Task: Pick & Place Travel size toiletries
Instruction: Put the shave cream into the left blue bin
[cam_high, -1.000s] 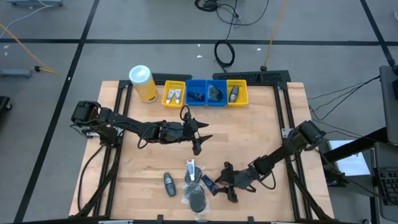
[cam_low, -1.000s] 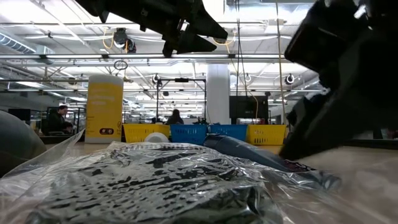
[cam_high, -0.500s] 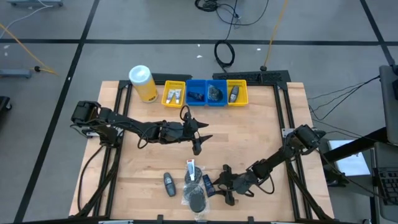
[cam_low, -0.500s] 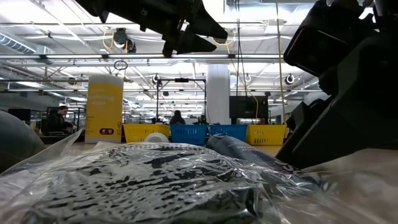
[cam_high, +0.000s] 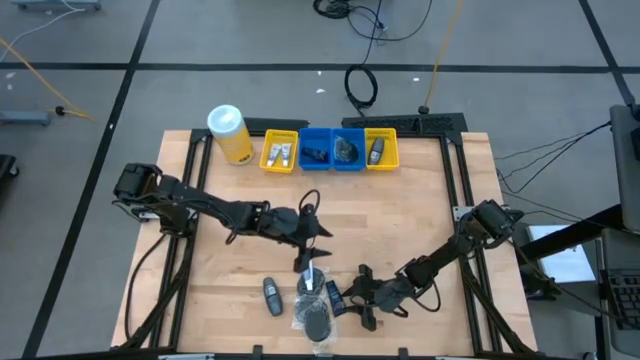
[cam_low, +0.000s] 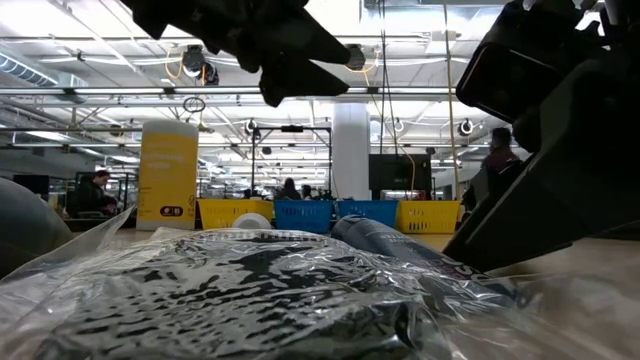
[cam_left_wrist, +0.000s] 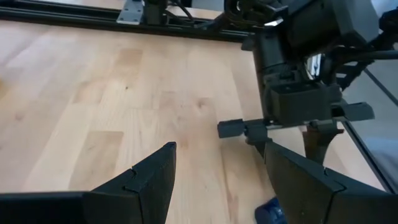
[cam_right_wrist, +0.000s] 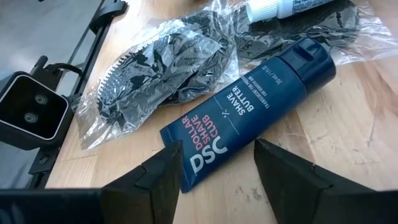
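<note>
Near the table's near edge lie a dark blue tube (cam_high: 335, 297) (cam_right_wrist: 249, 106), a white tube (cam_high: 308, 272), a grey oval bottle (cam_high: 272, 295) and a black puff in a clear bag (cam_high: 315, 318) (cam_right_wrist: 161, 68). My right gripper (cam_high: 352, 297) (cam_right_wrist: 217, 180) is low and open, its fingers on either side of the blue tube's flat crimped end (cam_right_wrist: 186, 165). My left gripper (cam_high: 304, 258) (cam_left_wrist: 217, 180) hangs open above the white tube's far end.
A tall yellow canister (cam_high: 229, 133) stands at the far edge beside a row of bins: yellow (cam_high: 280, 150), blue, blue (cam_high: 333, 150), yellow (cam_high: 381, 150), each holding small items. Bare wood lies between the bins and the arms. People show in the room beyond.
My left gripper has moved toward the near edge and down, from mid-table to above the white tube. My right gripper slid a little toward the table's left, bringing its open fingers around the blue tube's end, then stayed. The blue tube has turned a little; the other toiletries have not moved.
</note>
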